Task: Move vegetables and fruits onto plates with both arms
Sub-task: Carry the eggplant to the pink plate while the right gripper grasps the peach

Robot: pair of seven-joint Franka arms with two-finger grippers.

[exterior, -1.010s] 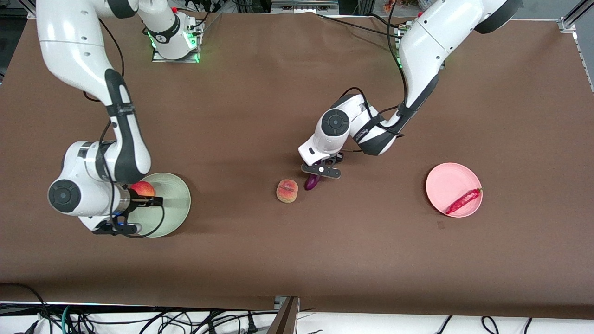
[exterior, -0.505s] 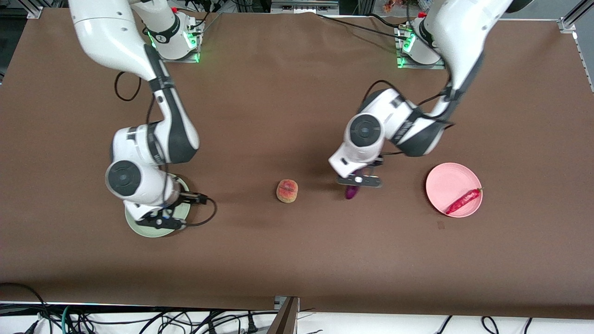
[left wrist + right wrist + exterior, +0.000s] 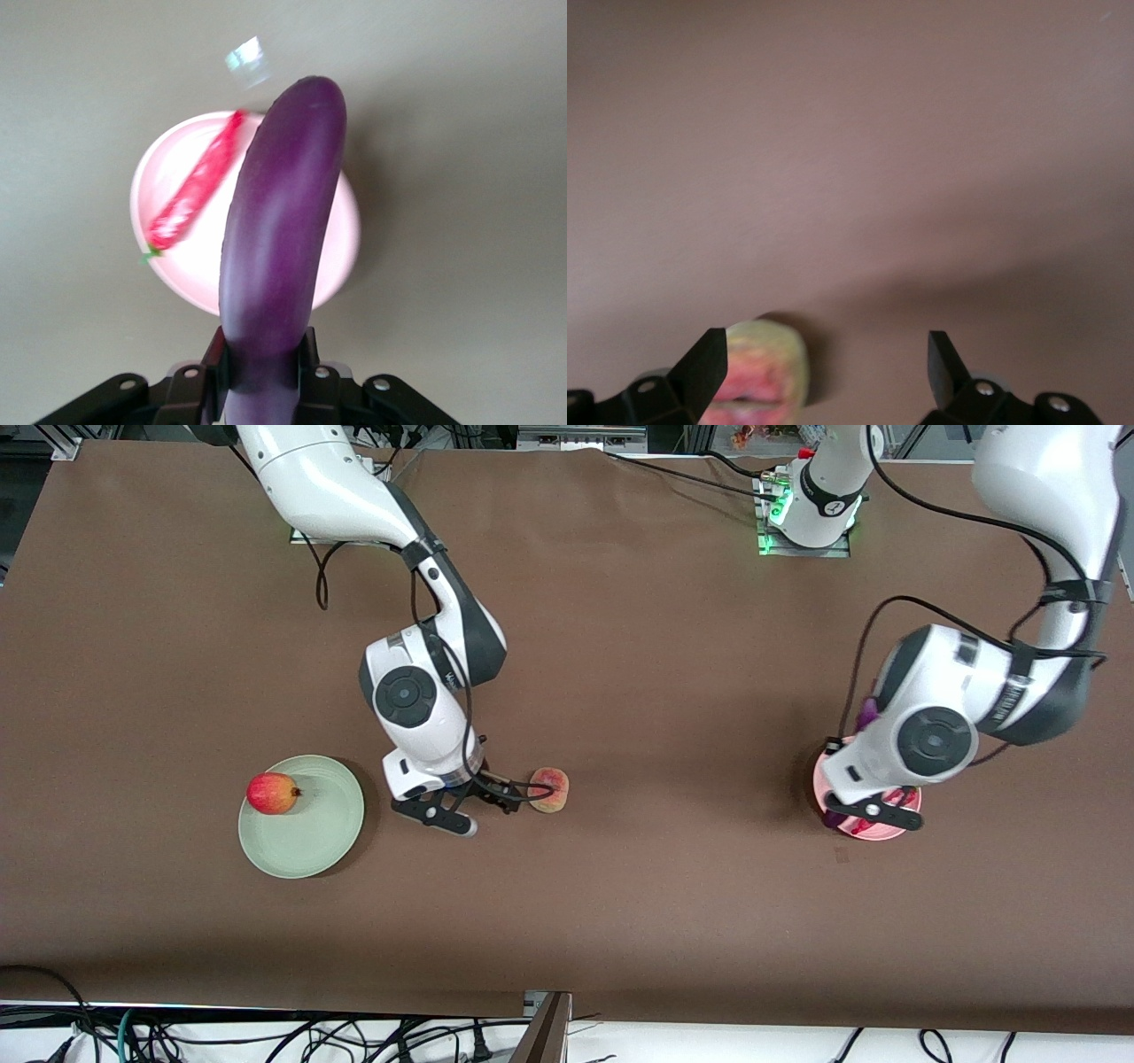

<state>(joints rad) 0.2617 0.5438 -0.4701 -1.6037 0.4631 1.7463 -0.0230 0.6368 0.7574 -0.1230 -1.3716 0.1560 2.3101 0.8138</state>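
Observation:
My left gripper [image 3: 873, 811] is shut on the long purple eggplant [image 3: 279, 230] and holds it in the air over the pink plate [image 3: 341, 232], where the red chili pepper [image 3: 195, 195] lies. In the front view the arm hides most of that plate [image 3: 819, 776]; a purple tip of the eggplant [image 3: 830, 818] shows at its edge. My right gripper [image 3: 438, 815] is open and empty, just beside the peach [image 3: 550, 790]. In the right wrist view the peach [image 3: 757, 376] sits by one fingertip [image 3: 709, 350]. The red-yellow pomegranate [image 3: 272, 793] rests on the mint green plate [image 3: 319, 837].
The brown table cover [image 3: 673, 921] stretches wide around both plates. The arm bases stand at the table's edge farthest from the front camera. Cables lie past the edge nearest the front camera.
My right gripper let go of the pomegranate on the green plate and moved over beside the peach. My left gripper carried the eggplant from the table's middle to above the pink plate.

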